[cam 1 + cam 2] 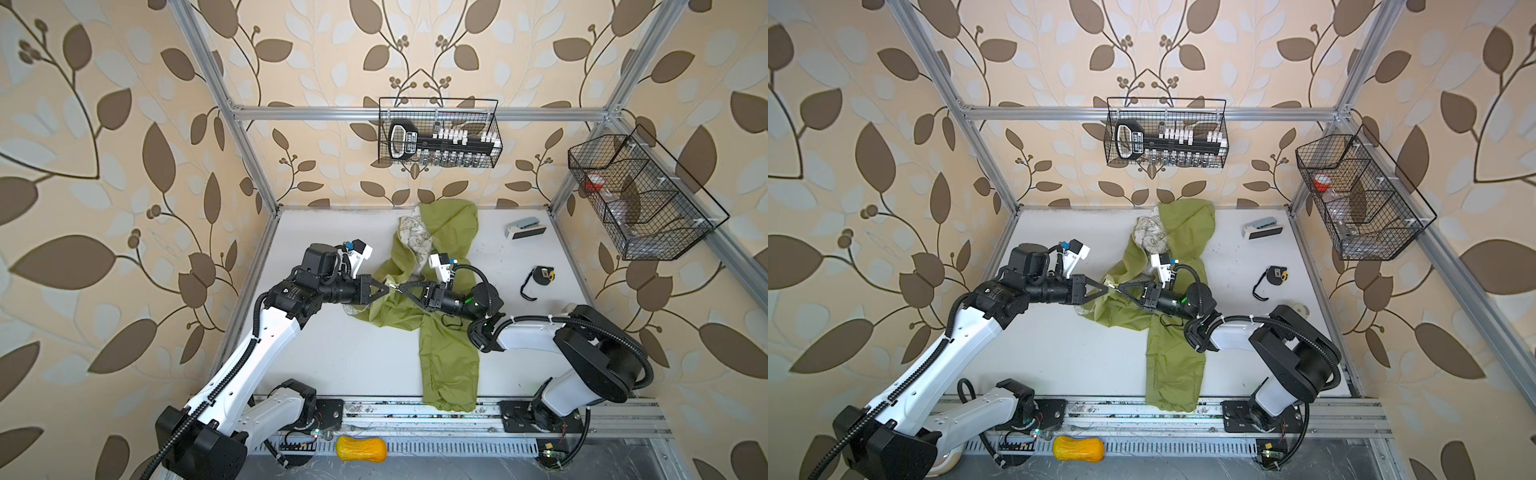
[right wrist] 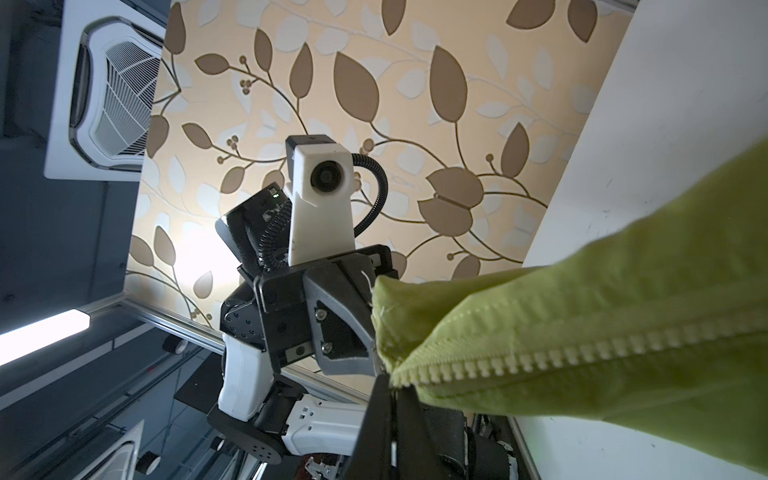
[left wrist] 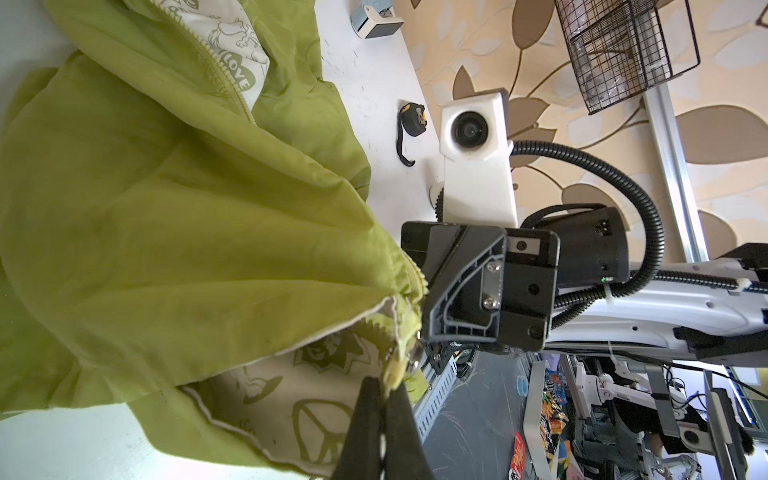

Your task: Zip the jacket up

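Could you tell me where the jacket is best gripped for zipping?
Grip the jacket at its zipper ends, one from each side: the left gripper and right gripper are shut there, where the open toothed edges meet.

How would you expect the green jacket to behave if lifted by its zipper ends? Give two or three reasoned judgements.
Probably floppy: the jacket lies crumpled in folds, sagging from where the left gripper and right gripper pinch it. Likely light for its size: the fabric looks thin and wrinkled. It would probably drag across the table, not roll.
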Robot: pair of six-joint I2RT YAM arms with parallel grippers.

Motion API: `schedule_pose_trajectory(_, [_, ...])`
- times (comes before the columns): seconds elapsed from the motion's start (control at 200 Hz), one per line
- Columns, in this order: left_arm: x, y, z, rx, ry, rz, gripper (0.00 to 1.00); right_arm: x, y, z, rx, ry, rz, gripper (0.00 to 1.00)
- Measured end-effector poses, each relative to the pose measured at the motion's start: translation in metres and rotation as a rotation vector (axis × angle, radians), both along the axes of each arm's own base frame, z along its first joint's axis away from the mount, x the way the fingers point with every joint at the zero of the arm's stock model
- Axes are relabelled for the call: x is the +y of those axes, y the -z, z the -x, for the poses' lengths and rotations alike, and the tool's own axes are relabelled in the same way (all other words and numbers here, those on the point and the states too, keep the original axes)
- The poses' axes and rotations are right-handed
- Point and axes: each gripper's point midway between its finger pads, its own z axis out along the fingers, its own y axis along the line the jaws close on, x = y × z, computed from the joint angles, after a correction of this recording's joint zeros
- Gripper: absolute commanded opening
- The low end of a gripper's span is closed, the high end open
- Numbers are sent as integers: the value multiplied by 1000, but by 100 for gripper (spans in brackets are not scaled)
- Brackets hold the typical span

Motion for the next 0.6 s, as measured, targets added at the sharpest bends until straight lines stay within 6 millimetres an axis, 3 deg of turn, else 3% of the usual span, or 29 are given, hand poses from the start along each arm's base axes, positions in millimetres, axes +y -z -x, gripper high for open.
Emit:
schedule_pose_trajectory(0.12, [3, 1, -1, 2, -12, 1, 0, -1, 5, -2, -14, 14, 28, 0])
schedule_pose_trajectory(0.295, [19, -6, -7, -27, -84, -3, 0, -16, 31, -22, 32, 96, 108, 0])
schedule_pose_trajectory(0.6, [23, -5, -8, -26, -106, -11, 0, -17, 46, -24, 34, 111, 178, 0])
